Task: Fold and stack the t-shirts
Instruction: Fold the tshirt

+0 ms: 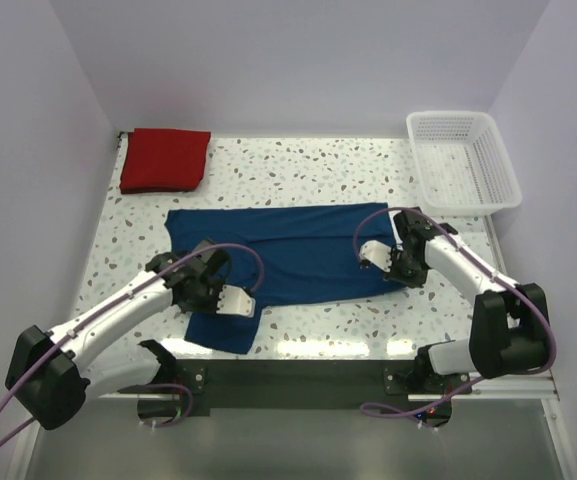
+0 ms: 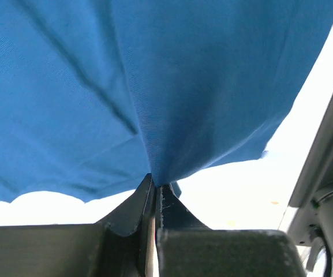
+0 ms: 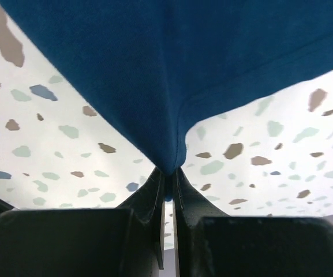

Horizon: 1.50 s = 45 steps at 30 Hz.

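Note:
The navy blue t-shirt (image 1: 288, 255) lies spread across the middle of the table, one part reaching the front edge. My left gripper (image 1: 211, 290) is shut on its near left part; in the left wrist view (image 2: 156, 186) the cloth (image 2: 154, 86) rises in a pinch from the closed jaws. My right gripper (image 1: 396, 268) is shut on its near right corner; in the right wrist view (image 3: 169, 176) the cloth's corner (image 3: 166, 75) is clamped between the jaws. The red t-shirt (image 1: 166, 159) lies folded at the back left.
A white lattice basket (image 1: 463, 160) stands at the back right. The table (image 1: 348, 320) is white with speckles. Lilac walls enclose the left, back and right. A dark rail (image 1: 298, 375) runs along the front by the arm bases.

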### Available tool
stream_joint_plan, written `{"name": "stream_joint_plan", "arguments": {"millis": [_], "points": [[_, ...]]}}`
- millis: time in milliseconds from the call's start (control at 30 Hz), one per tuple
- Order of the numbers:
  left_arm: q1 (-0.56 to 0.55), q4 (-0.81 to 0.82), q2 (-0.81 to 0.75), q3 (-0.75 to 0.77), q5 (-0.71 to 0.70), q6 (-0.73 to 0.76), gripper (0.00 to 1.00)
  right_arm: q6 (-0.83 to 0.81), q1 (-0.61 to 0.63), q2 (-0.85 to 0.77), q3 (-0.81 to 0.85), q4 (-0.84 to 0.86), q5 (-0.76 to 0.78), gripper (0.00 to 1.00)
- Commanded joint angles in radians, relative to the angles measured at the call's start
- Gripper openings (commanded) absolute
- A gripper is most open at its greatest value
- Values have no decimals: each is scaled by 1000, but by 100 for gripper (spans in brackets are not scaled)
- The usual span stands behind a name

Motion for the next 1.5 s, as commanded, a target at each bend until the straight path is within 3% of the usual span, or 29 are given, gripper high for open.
{"name": "stream_joint_plan", "arguments": {"millis": [0,567,867,1467], "points": [[61,-24,4,75,2,94,0,-35,-13,23,79,-30,-6,0],[312,-61,226,383,92,303,0,-73,-30,196,283,-165,-35,0],[377,-37,332,509,117,356,0,-65,-31,342,464,-250,-53,0],[460,26,514,593,134,425,0,-90,-47,545,664,-299,-32,0]]}}
